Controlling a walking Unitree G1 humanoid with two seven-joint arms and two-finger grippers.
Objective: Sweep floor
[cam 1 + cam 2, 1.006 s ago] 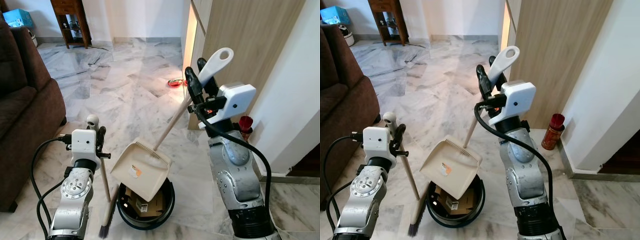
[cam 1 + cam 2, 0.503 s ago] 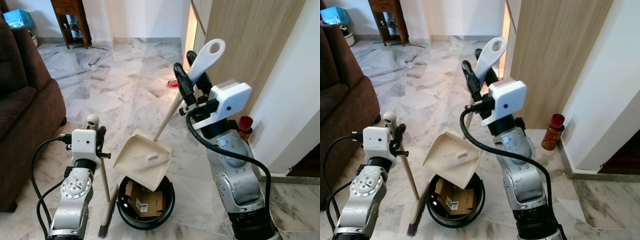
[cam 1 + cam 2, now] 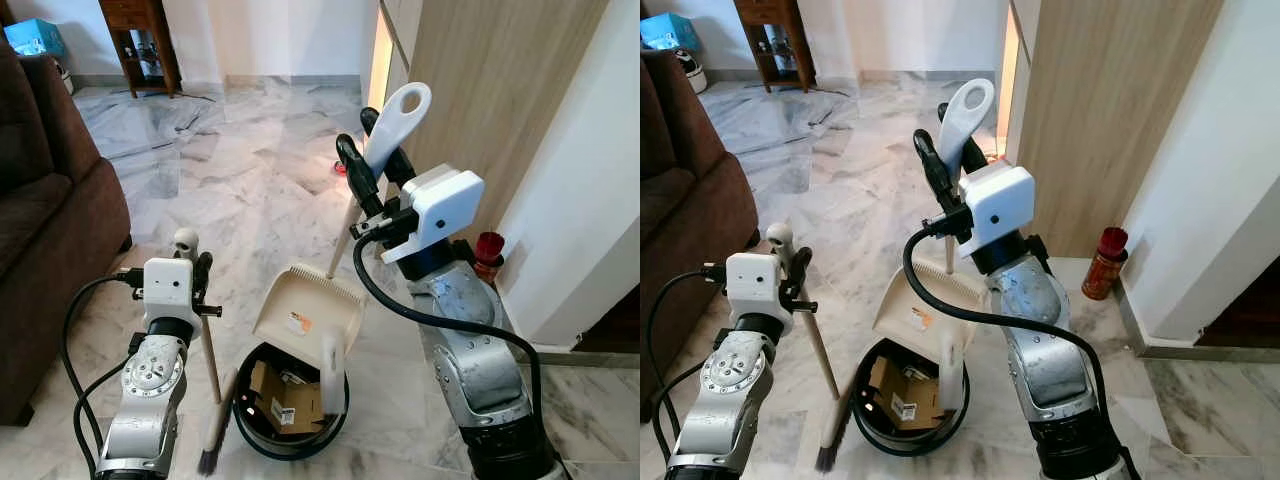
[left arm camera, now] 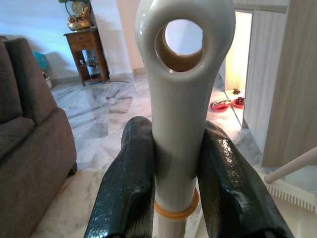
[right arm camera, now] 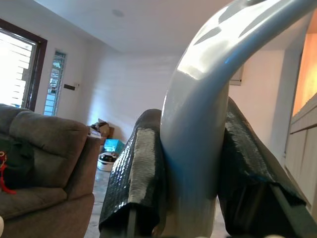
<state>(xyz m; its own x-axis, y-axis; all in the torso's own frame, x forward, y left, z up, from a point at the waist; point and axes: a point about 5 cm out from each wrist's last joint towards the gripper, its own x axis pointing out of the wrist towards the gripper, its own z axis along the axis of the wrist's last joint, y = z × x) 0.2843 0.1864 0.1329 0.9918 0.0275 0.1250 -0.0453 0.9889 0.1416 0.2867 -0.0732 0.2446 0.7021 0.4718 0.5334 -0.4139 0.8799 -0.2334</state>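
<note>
My right gripper (image 3: 371, 168) is shut on the white loop handle of a beige dustpan (image 3: 305, 315), gripped just below the loop (image 5: 193, 129). The pan hangs steeply tilted over a round black bin (image 3: 240, 415). A white strip (image 3: 331, 362) slides off the pan's lip into the bin, where a cardboard box (image 3: 285, 395) lies. My left gripper (image 3: 196, 266) is shut on the broom handle (image 4: 178, 148) near its top. The broom (image 3: 211, 360) stands upright beside the bin with its bristles (image 3: 209, 458) on the marble floor.
A brown sofa (image 3: 50, 200) stands at my left. A wooden cabinet panel (image 3: 480, 90) and a white wall close the right side, with a red can (image 3: 487, 250) at their foot. A wooden side table (image 3: 140, 40) stands far back; red bowls (image 4: 220, 105) lie by the cabinet.
My right gripper has swung the dustpan handle leftward and more upright, tipping the pan steeply. The litter slid down the pan toward the bin. The left arm and broom stayed still.
</note>
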